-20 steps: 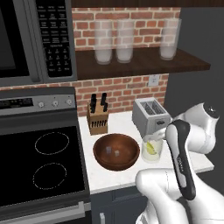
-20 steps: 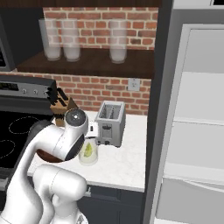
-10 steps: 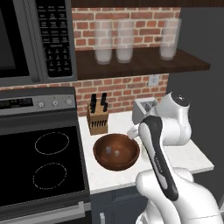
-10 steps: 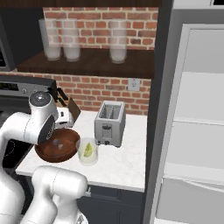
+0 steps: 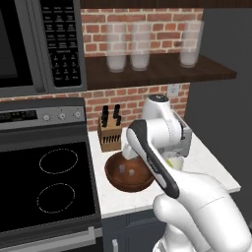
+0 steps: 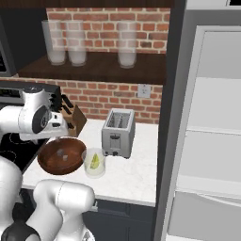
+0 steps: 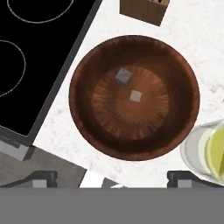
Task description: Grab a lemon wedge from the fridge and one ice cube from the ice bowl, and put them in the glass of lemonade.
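The dark wooden ice bowl lies straight below my open gripper, whose fingertips stand wide apart above its near rim. Two ice cubes rest inside, one at the centre and one just beyond it. The glass of lemonade stands to the right of the ice bowl, with the lemon wedge inside it. In the hand view the glass and the lemon wedge show at the right edge. The fridge stands at the right, its pale shelves showing.
A knife block stands behind the bowl and a toaster behind the glass. The black stove top borders the counter on the left. Tall frosted glasses line the shelf above.
The arm has swung left from over the glass to above the bowl. The gripper has stayed open and holds nothing.
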